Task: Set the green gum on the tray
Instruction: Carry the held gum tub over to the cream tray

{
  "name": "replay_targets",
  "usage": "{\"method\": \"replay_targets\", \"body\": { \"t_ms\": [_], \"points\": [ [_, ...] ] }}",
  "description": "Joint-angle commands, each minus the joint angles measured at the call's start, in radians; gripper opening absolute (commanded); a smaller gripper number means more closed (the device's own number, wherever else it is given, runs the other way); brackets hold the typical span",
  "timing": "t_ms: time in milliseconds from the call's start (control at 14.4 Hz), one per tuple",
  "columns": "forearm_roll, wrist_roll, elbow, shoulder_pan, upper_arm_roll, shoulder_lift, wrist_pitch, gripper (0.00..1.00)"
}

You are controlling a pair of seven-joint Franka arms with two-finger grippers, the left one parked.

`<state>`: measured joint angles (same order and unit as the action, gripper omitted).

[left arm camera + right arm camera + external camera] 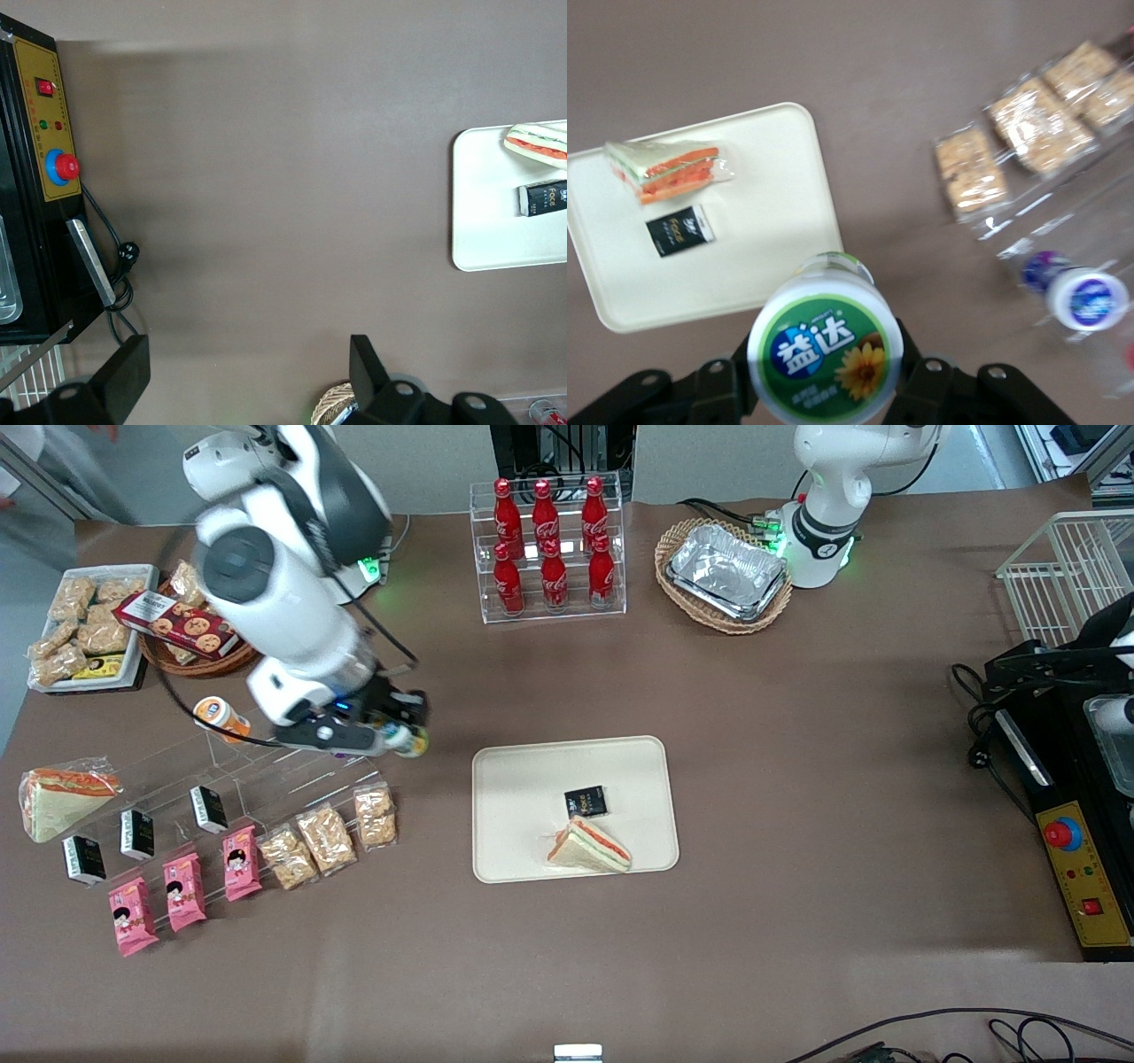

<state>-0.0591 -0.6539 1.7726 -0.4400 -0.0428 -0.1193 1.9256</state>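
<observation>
Gripper (403,737) pinched green gum (825,357), held above table, near tray (514,779), toward working arm's end.

The cream rectangular plastic tray (523,779) is lying mid-frame in the front view on the brown tabletop (797,779). It is carrying a small black packet (586,802) and, nearer the camera, a wrapped triangular sandwich (589,847). The hand (400,732) is hanging just beside the tray, toward the working arm's end, gripping the green-lidded cylindrical gum jar (410,741).
</observation>
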Motion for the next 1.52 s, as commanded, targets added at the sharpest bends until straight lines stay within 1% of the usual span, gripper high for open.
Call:
{"method": "replay_targets", "body": {
  "t_ms": [0,277,415,623,762,831,1108,1177,1246,1385,1454],
  "points": [
    [-0.008,-0.182,0.014,-0.069,0.014,-0.132,0.183,0.4],
    [0.004,-0.265,0.05,-0.106,0.015,-0.265,0.361,0.4],
    [0.005,-0.296,0.051,-0.14,0.017,-0.316,0.403,0.4],
    [0.007,-0.309,0.068,-0.146,0.017,-0.365,0.449,0.4],
    [0.007,-0.346,0.117,-0.178,0.018,-0.384,0.536,0.4],
    [0.007,-0.351,0.128,-0.184,0.018,-0.39,0.558,0.4],
    [0.007,-0.365,0.131,-0.2,0.02,-0.41,0.564,0.42],
    [0.01,-0.371,0.13,-0.201,0.02,-0.411,0.564,0.49],
    [0.016,-0.374,0.13,-0.2,0.02,-0.413,0.564,0.51],
    [0.018,-0.381,0.13,-0.2,0.02,-0.413,0.564,0.85],
    [0.018,-0.385,0.13,-0.2,0.02,-0.413,0.564,0.89]
  ]
}}
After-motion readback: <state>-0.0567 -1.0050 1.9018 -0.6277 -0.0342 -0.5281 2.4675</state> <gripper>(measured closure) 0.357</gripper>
